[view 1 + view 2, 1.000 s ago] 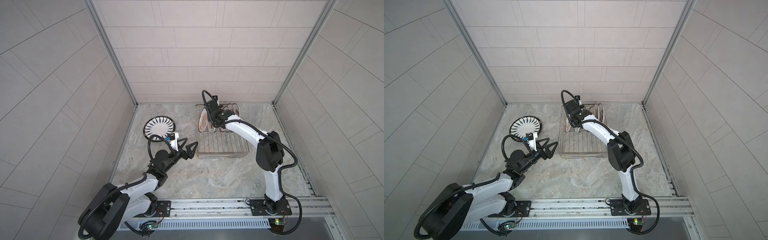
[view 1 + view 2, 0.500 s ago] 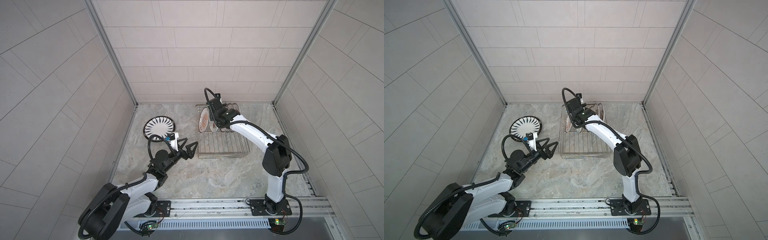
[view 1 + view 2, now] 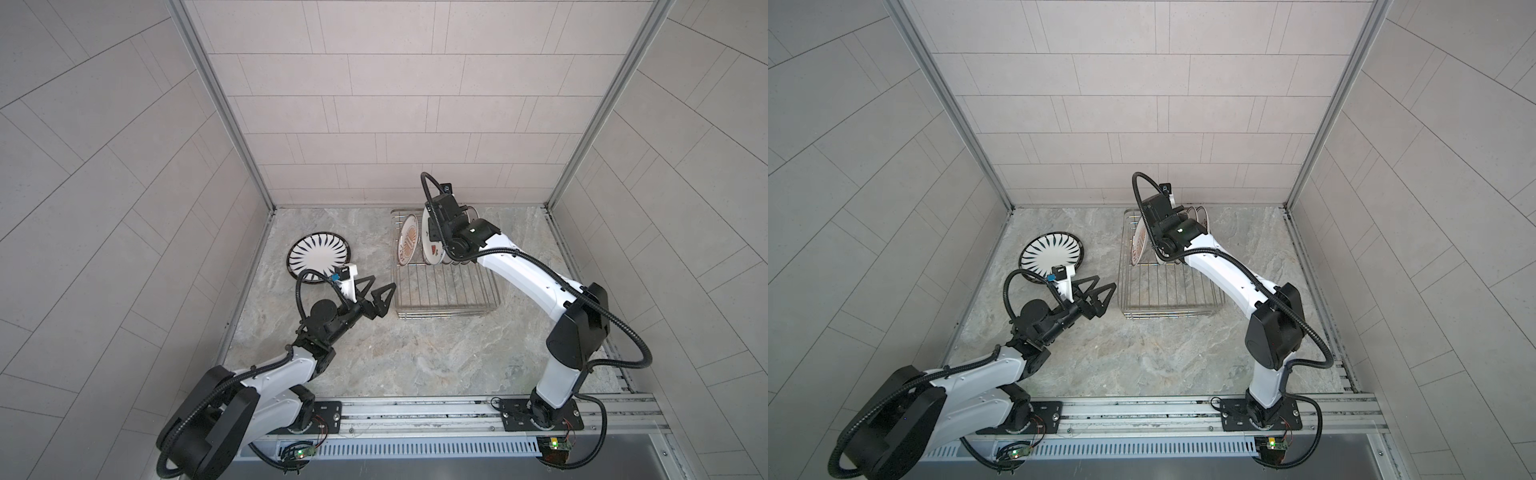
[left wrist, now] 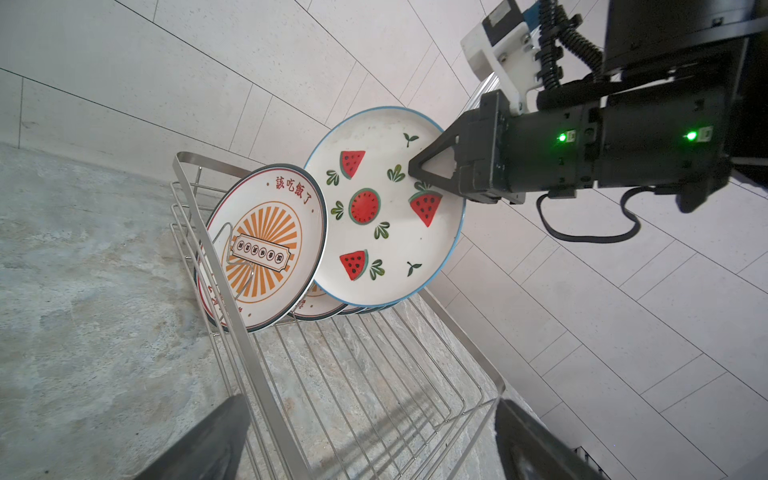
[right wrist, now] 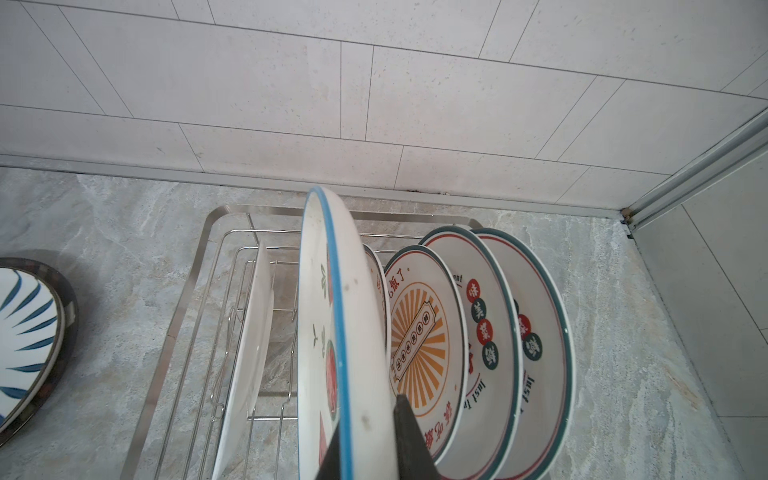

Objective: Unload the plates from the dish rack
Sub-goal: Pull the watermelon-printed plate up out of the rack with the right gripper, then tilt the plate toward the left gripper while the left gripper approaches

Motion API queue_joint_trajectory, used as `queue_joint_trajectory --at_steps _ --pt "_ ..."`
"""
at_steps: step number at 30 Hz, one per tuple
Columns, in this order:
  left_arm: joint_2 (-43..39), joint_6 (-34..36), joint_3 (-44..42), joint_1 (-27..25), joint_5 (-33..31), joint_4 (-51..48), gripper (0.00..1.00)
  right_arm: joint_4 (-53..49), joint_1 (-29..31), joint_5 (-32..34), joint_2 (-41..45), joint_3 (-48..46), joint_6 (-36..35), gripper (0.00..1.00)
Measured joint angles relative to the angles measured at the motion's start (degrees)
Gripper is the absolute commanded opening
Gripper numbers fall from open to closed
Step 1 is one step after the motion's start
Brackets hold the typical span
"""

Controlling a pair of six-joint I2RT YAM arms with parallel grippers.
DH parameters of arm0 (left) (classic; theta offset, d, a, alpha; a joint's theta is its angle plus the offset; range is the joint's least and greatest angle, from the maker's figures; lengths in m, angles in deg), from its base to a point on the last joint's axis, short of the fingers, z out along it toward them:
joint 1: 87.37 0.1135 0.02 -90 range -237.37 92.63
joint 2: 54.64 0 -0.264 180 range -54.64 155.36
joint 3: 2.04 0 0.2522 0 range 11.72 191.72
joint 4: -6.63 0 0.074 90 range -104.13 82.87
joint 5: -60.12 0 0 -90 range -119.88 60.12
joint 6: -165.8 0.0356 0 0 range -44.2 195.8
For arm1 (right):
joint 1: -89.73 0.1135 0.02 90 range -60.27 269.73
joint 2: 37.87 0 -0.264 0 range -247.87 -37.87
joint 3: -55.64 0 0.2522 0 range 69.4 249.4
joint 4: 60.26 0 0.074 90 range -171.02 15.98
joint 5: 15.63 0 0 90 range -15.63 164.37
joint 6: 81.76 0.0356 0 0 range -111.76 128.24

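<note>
Right pincer (image 5: 370, 444) clamps watermelon plate (image 4: 374, 208), upright on edge, face leftward; left pincer (image 3: 382, 281) spread wide.

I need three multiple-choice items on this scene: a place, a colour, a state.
1. The blue-stroke plate lies: A) on the table, left of the dish rack B) inside it C) in a gripper
2. The watermelon plate's rim is: A) red B) blue C) black
3. The left gripper is: A) shut on a plate B) shut on wire C) open, empty
Answers: 1 A, flat beside the rack; 2 B, blue edge in the right wrist view; 3 C, jaws apart, nothing between.
</note>
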Motion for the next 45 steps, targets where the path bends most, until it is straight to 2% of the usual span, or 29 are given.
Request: queue_joint_trajectory --at_steps 7,15,18,24,33,45 --pt "0.35 -1.20 0.00 0.00 1.73 0.13 0.98 1.36 -3.06 -8.15 5.49 -4.90 1.11 0.10" --pt "-7.19 -1.46 -0.02 -0.26 3.02 -4.39 0.98 5.01 -11.23 -22.60 11.50 -15.69 5.18 0.09" --pt "-7.65 -1.77 -0.02 -0.28 3.39 -5.53 1.00 7.50 -14.01 -30.45 14.58 -19.98 7.10 0.08" --pt "-8.17 -4.28 0.00 -0.63 3.98 -6.40 1.00 11.19 -17.59 -39.93 20.31 -26.56 9.81 0.08" --pt "-4.17 -13.00 2.82 -1.27 5.29 -3.58 1.00 19.76 -22.14 -51.15 24.90 -35.10 15.34 0.08" --pt "1.38 -25.73 5.25 -3.19 5.01 0.72 1.00 32.50 -22.34 -62.18 29.33 -43.95 23.69 0.08"
